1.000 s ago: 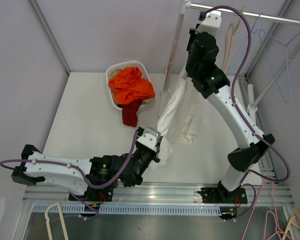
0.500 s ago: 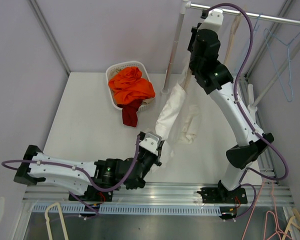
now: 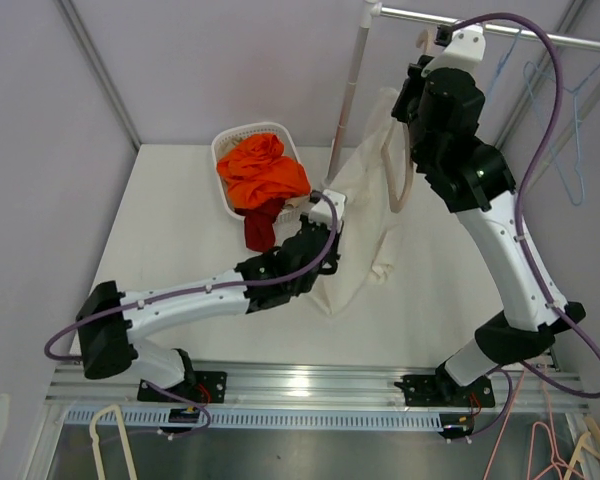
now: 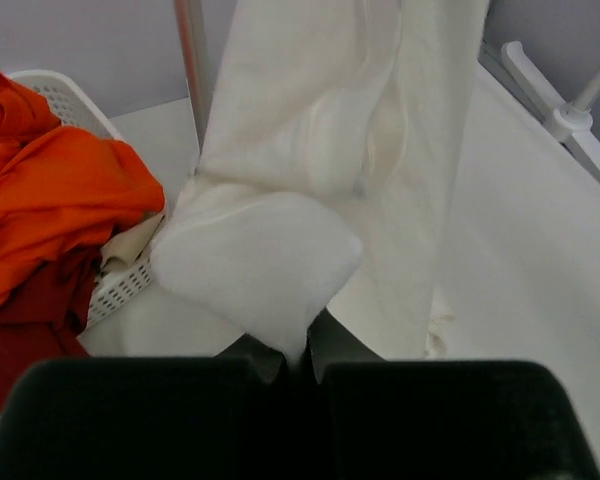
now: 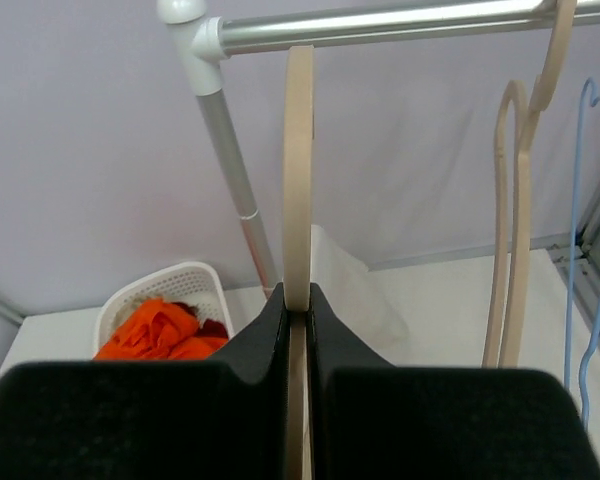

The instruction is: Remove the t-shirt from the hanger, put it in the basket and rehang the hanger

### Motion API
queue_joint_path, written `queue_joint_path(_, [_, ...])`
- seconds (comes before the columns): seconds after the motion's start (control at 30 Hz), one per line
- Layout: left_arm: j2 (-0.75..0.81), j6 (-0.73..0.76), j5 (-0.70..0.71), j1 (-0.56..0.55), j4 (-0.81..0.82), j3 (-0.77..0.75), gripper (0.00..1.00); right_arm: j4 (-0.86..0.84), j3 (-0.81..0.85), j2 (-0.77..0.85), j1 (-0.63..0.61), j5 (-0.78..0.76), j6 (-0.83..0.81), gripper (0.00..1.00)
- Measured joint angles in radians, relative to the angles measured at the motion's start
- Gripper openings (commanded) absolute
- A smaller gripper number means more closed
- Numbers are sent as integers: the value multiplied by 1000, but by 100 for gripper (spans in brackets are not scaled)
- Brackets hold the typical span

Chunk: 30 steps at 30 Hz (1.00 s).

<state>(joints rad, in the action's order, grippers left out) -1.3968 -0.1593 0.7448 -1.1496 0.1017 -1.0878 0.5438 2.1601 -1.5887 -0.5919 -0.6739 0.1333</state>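
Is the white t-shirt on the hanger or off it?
On, at least partly: the t-shirt hangs from the hanger in the right gripper; exact attachment hidden.

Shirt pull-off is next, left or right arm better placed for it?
Left. The left gripper is shut on a fold of the white t-shirt, so it can likely drag it off. The right gripper is shut on the beige hanger, so it is better as the anchor.

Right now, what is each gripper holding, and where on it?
Left gripper pinches a fold of the white t-shirt; right gripper clamps the beige hanger by its upper part, below the rail.
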Motion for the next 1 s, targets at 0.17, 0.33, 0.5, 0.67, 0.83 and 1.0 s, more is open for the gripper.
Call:
queue_joint_path(0.17, [-136, -14, -130, 122, -77, -224, 1, 126, 0, 79, -22, 63, 69, 0])
queue_joint_path(0.33, [-296, -12, -196, 242, -133, -496, 1, 241, 5, 135, -21, 146, 130, 0])
queue_joint_path(0.5, [-457, -16, -253, 341, -254, -751, 1, 348, 36, 153, -23, 243, 162, 0])
queue_joint_path(0.67, [-526, -58, -316, 420, -384, -847, 1, 414, 26, 197, -32, 279, 161, 0])
queue_joint_path(0.83, [-525, -95, -361, 480, -447, -829, 1, 405, 6, 277, -34, 270, 141, 0])
queue_joint_path(1.0, [-514, -76, -384, 485, -525, -881, 1, 344, 1, 296, -34, 232, 112, 0])
